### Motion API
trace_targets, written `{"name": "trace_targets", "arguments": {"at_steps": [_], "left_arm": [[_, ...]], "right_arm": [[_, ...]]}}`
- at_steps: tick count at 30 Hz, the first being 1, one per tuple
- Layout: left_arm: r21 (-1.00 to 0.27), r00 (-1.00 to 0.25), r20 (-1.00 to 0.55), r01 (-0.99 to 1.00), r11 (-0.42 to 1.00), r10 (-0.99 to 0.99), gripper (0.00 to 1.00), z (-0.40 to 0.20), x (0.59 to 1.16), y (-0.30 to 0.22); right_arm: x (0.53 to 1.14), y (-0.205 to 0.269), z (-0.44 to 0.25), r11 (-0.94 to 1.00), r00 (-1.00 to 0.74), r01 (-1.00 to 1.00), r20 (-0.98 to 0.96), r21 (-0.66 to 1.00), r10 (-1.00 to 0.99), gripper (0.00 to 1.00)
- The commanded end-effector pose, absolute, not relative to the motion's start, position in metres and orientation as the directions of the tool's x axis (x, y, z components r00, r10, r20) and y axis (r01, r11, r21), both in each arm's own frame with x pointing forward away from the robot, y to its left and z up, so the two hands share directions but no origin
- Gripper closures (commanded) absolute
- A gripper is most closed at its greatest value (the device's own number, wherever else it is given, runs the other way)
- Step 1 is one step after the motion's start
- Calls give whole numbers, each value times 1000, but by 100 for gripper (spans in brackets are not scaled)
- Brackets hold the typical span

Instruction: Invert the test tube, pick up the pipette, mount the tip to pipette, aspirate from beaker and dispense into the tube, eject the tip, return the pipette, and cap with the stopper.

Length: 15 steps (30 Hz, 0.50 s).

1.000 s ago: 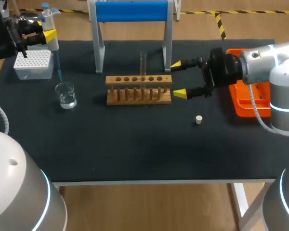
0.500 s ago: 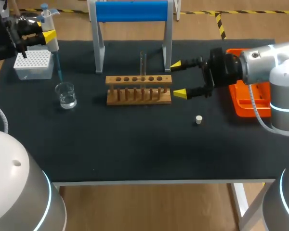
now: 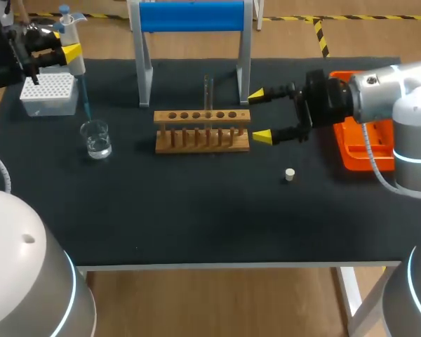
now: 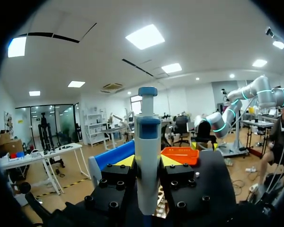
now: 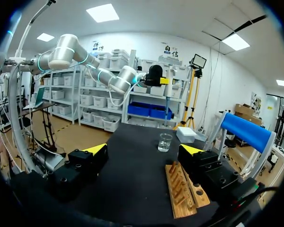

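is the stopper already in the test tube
No, the stopper lies loose on the table, well apart from the test tube standing in the wooden rack.

The table mat (image 3: 196, 210) is plain black. The left gripper (image 4: 147, 163) has a black body and yellow tips. The pipette (image 4: 147, 156) between its fingers is white with a blue cap and band (its tip (image 3: 86, 98) is translucent blue). The right gripper (image 3: 259, 116) has the same black and yellow. The rack (image 3: 202, 131) ahead of it is light brown wood. The tip box (image 3: 49, 93) is white, the beaker (image 3: 97, 138) and test tube (image 3: 208, 91) are clear, the stopper (image 3: 290, 174) is cream, and the tray (image 3: 358, 151) is orange.
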<state>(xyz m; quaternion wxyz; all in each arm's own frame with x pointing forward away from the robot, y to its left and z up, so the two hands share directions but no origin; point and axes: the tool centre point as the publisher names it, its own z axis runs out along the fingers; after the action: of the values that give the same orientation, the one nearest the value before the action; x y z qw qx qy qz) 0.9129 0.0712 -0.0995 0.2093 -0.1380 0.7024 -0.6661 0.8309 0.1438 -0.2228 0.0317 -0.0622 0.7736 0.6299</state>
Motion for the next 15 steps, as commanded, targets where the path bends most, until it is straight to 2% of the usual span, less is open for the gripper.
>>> {"name": "trace_targets", "arguments": {"at_steps": [1, 9, 15], "left_arm": [[-994, -874, -111, 86, 74, -472, 100, -100, 913, 71], [-994, -874, -111, 86, 74, -472, 100, -100, 913, 71], [-994, -874, -111, 86, 74, -472, 100, -100, 913, 71]], "right_arm": [[830, 142, -222, 200, -990, -136, -127, 970, -58, 0], [830, 142, -222, 200, -990, -136, -127, 970, -58, 0], [823, 168, -223, 243, -991, -131, -121, 961, -54, 0]]}}
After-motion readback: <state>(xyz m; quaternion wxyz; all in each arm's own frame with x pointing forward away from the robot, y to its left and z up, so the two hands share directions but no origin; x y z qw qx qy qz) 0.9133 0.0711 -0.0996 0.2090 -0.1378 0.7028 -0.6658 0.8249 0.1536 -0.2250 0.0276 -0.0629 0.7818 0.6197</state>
